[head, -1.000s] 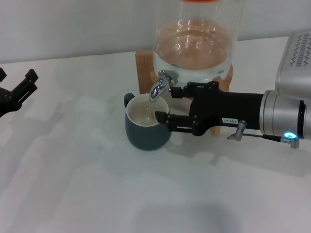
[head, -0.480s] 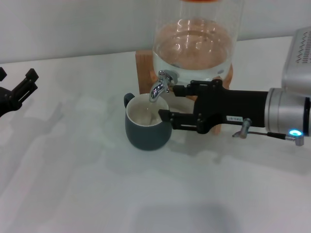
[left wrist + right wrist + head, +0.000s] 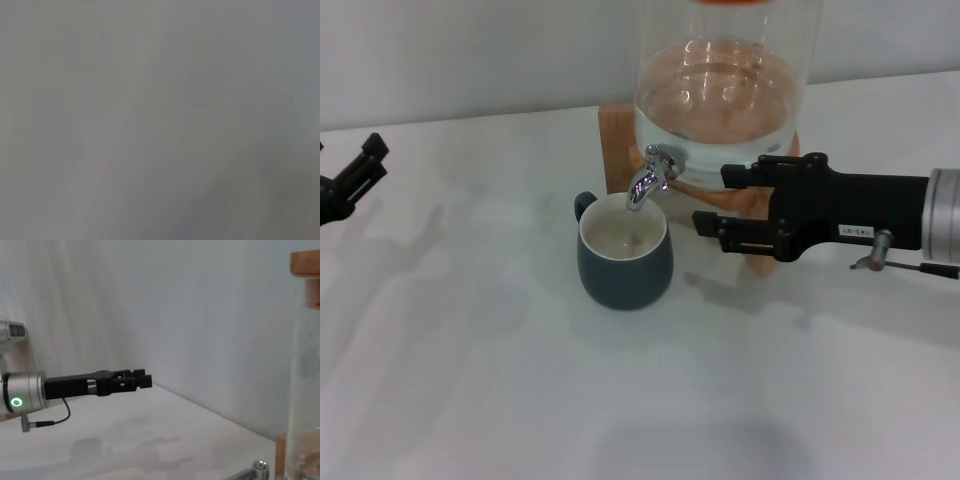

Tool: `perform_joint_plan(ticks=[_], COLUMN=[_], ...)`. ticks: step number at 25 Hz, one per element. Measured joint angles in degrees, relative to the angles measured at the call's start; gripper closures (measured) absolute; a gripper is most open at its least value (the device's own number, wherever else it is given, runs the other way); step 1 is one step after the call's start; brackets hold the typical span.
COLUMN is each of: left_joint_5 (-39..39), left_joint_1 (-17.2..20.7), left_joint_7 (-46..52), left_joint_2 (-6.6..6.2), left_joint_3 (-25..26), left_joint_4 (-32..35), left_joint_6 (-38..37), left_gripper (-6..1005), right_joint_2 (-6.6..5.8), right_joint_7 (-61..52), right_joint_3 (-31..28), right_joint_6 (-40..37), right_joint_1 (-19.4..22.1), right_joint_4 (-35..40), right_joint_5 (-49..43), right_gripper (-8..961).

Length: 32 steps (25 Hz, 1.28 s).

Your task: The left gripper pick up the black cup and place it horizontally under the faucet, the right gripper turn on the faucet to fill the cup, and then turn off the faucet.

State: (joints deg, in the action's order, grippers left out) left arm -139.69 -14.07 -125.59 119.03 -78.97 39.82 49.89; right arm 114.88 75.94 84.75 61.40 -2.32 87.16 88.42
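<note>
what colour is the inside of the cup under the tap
Cream-white inside the black cup, with a dark charcoal-grey outside; the head view shows it best.

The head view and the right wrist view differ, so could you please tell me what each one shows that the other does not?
Only the head view shows the black cup standing upright under the faucet, and the right hand, open and off to the faucet's right. Only the right wrist view shows the left arm's green light. Both show the left hand held away from the cup, the glass jar, its wooden stand and the table.
</note>
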Motion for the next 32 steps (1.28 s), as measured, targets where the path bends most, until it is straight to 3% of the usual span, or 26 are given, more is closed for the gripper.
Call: perform_joint_plan(ticks=[17, 23, 27, 32], left_joint_5=[0.29, 0.38, 0.46, 0.49], left_joint_1=[-0.3, -0.98, -0.97, -1.3], left_joint_7=[0.0, -0.1, -0.11, -0.23], left_joint_2=[-0.03, -0.03, -0.03, -0.02], left_joint_3=[1.87, 2.38, 2.77, 3.17], left_joint_4=[0.4, 0.11, 0.08, 0.0], left_joint_6=[-0.54, -0.79, -0.84, -0.86], left_gripper=[109, 109, 110, 110], right_joint_2=[0.08, 0.53, 0.79, 0.6], right_joint_7=[0.49, 0.93, 1.24, 1.02], right_joint_3=[-1.9, -1.76, 1.54, 5.64], right_joint_6=[3.95, 2.18, -1.93, -3.38], right_joint_1=[1.85, 7.42, 11.3, 10.91], right_joint_4=[2.39, 9.17, 13.79, 14.28], right_joint_5=[4.24, 3.4, 3.31, 3.16], right_gripper=[274, 274, 274, 274])
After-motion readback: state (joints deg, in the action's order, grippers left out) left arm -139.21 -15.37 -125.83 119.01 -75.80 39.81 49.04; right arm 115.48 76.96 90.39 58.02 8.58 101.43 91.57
